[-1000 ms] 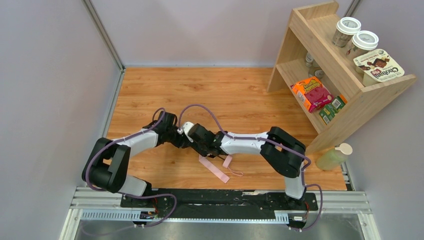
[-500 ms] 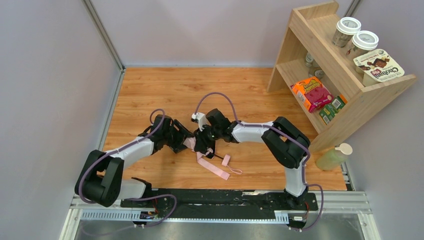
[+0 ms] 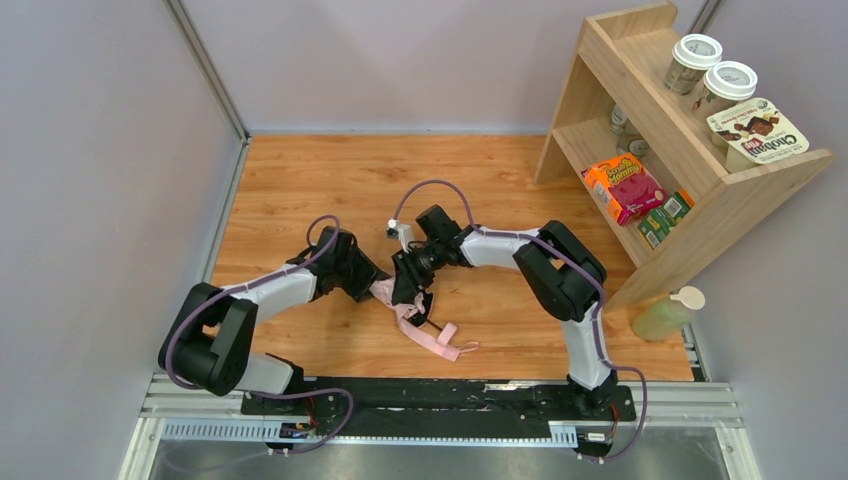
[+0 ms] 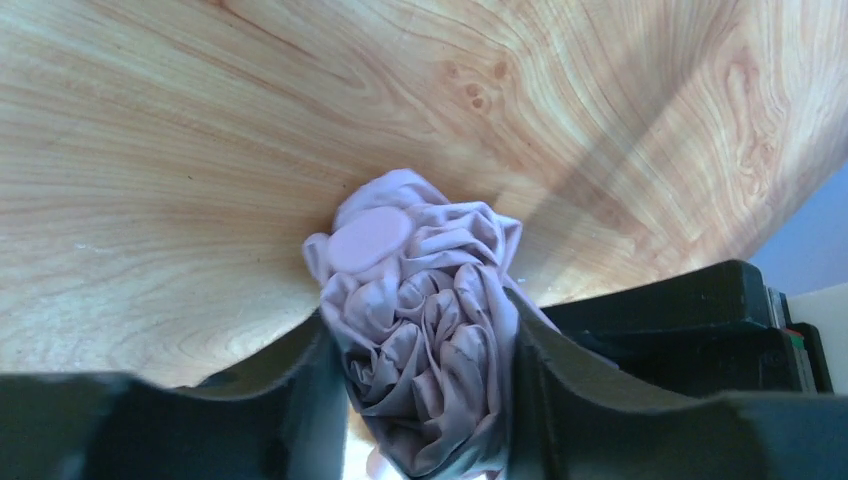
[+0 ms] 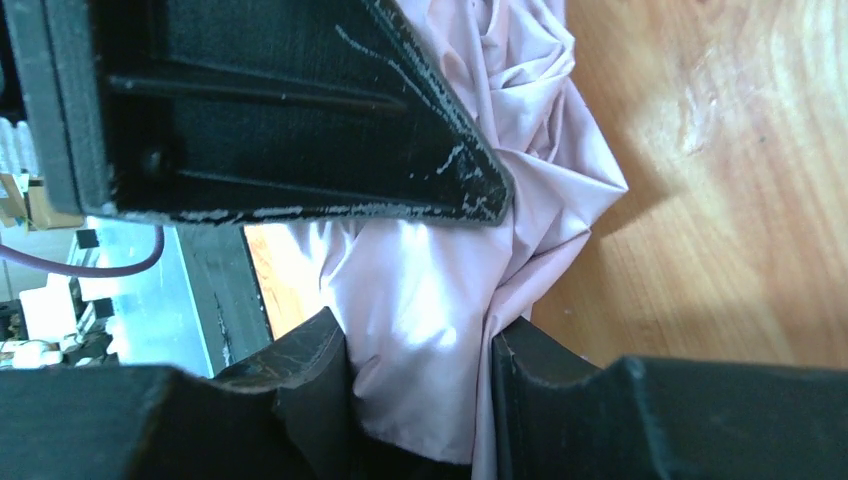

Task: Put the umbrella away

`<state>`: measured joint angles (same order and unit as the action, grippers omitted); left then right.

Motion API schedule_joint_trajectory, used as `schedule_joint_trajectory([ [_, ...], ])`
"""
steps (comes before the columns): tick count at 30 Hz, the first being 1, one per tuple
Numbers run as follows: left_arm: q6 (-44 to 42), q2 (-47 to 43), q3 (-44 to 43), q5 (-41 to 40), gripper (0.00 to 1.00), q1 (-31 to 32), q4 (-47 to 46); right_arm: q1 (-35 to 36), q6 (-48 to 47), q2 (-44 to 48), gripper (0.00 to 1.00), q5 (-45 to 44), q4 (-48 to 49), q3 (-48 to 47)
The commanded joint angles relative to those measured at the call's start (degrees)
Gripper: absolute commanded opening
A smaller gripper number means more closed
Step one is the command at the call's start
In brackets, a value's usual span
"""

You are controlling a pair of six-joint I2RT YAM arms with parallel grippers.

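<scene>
The pale pink folded umbrella [image 3: 386, 293] is held just above the wooden table, between my two grippers. My left gripper [image 3: 372, 282] is shut on its bunched tip end; in the left wrist view the crumpled pink folds [image 4: 425, 320] fill the gap between my fingers [image 4: 300, 390]. My right gripper [image 3: 408, 285] is shut on the pink cloth from the other side; the right wrist view shows fabric [image 5: 440, 300] pinched between its fingers [image 5: 540, 380]. The pink strap [image 3: 432, 338] trails onto the table towards the near edge. The dark handle is hidden.
A wooden shelf [image 3: 640, 150] stands at the back right with jars, a yogurt tub [image 3: 757, 132], an orange box [image 3: 624, 186] and small green packs. A pale green pump bottle [image 3: 668, 313] stands right of the table. Grey walls close in the left and the back.
My right gripper has turned roughly in place and grips the umbrella next to the left gripper. The strap lies in about the same place on the table.
</scene>
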<state>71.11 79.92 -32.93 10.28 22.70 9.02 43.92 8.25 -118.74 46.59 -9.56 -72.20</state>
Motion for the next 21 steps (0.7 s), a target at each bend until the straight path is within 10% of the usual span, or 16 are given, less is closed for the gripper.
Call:
schedule_joint_trajectory([
  [1,-4.58,5.16,4.88,-5.27,0.40,1.47,5.84,0.99,-0.78,-2.56,0.00,-3.59,-11.53,2.24],
  [6,-2.83,4.02,6.74,-5.01,0.06,1.56,5.83,4.67,-0.96,1.22,0.05,-15.45,-16.09,-0.30],
  [8,-2.03,3.23,6.82,-4.49,0.00,1.56,6.36,6.61,-0.26,2.10,0.21,-20.55,-18.81,-2.93],
  [13,0.60,1.47,6.38,-5.01,0.00,1.65,8.99,11.35,0.98,6.84,0.59,-26.11,-21.55,-6.54],
  [21,7.01,0.24,4.46,-1.94,0.00,1.56,12.51,18.03,0.89,7.56,0.67,-44.53,-21.64,-6.37],
])
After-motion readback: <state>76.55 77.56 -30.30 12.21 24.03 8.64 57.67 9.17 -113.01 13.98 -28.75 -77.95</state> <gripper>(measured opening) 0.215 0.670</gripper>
